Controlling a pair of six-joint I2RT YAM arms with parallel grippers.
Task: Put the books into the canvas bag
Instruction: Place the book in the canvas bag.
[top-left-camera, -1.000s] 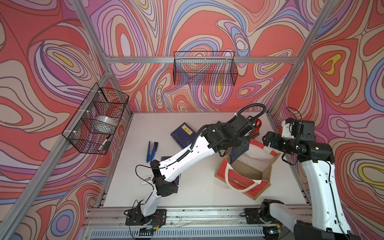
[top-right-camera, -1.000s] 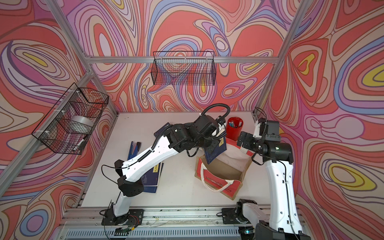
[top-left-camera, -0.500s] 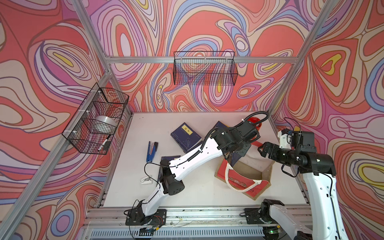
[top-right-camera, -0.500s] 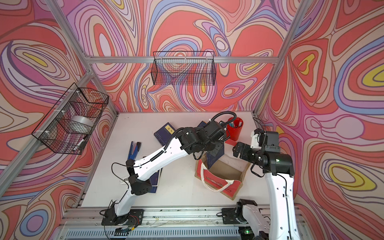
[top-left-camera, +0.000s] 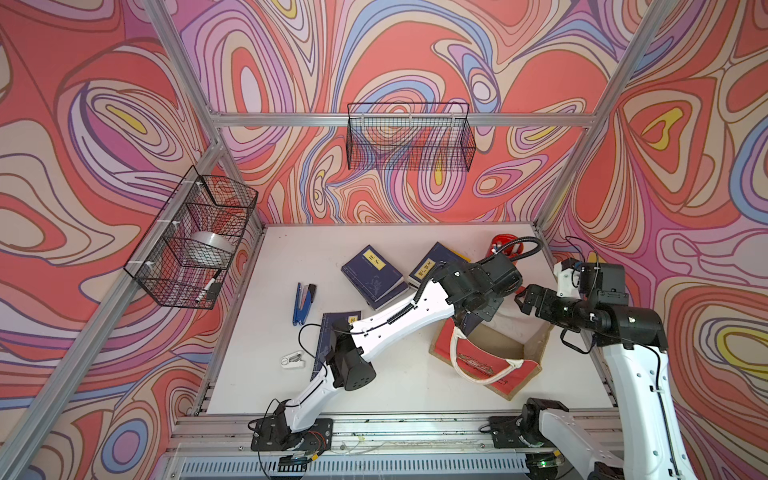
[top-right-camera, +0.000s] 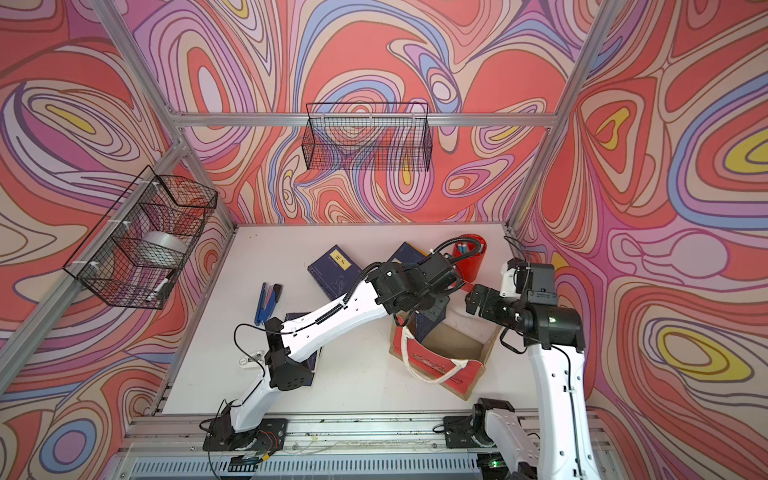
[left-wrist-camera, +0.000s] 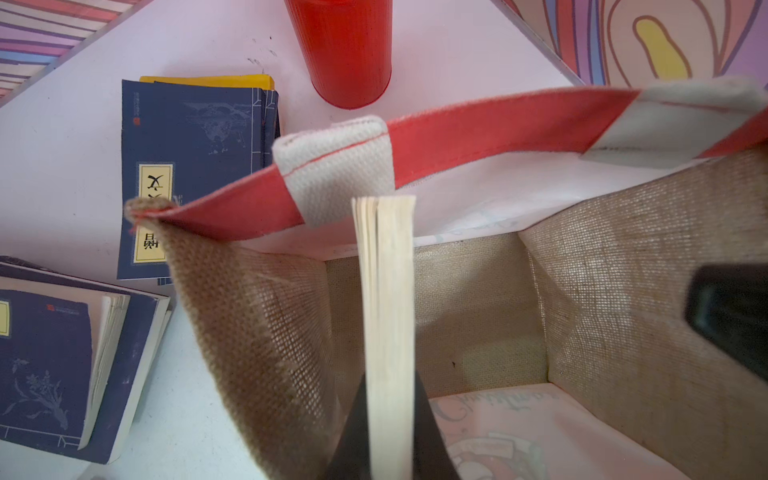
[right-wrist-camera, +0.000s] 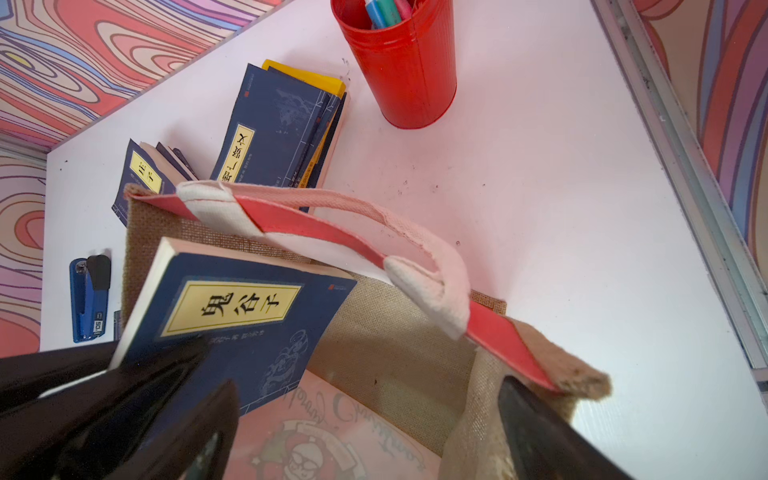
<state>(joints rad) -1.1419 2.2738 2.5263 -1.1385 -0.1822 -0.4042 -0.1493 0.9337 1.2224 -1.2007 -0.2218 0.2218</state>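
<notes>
Navy book (right-wrist-camera: 232, 307) held upright in the mouth of the canvas bag (top-left-camera: 540, 347).
Left gripper (left-wrist-camera: 388, 436) is clamped on the navy book, which stands on edge with its lower part inside the bag's left end, right of centre in both top views. Right gripper (top-left-camera: 524, 300) is spread wide over the bag's upper-right rim, one finger close by the jute end wall. Other books (top-left-camera: 371, 274) lie flat on the counter (top-left-camera: 291, 249), up and left of the bag, near the red pen cup (top-left-camera: 505, 247).
</notes>
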